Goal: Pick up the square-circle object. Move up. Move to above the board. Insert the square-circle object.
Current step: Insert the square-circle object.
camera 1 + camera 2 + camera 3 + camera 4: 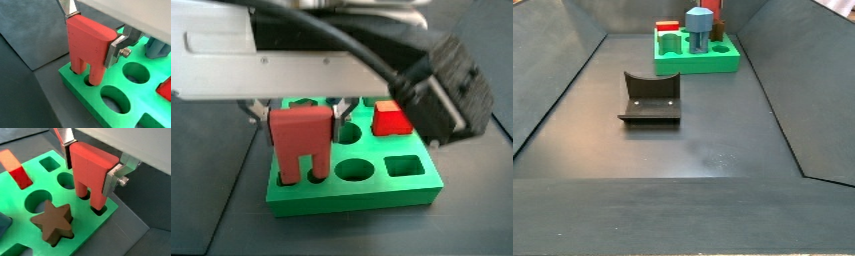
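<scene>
My gripper (91, 35) is shut on the square-circle object (87, 42), a tall salmon-red block with two short legs. One silver finger presses each side of its upper body, as both wrist views show. The block is upright at a corner of the green board (80, 92), and the ends of both legs hover just above holes in its top. A side view shows the gripper (301, 113) holding the block (301, 140) over the near left part of the board (358, 195). Seen from the wrist again, the gripper (90, 163) grips the block (90, 173) at the board's (20, 195) edge.
A brown star piece (55, 223), a red cube (392, 120) and a blue-grey piece (157, 47) sit in the board. Round holes (137, 71) and a square hole (49, 163) stand open. The fixture (649, 98) stands on the dark floor nearer than the board (700, 58).
</scene>
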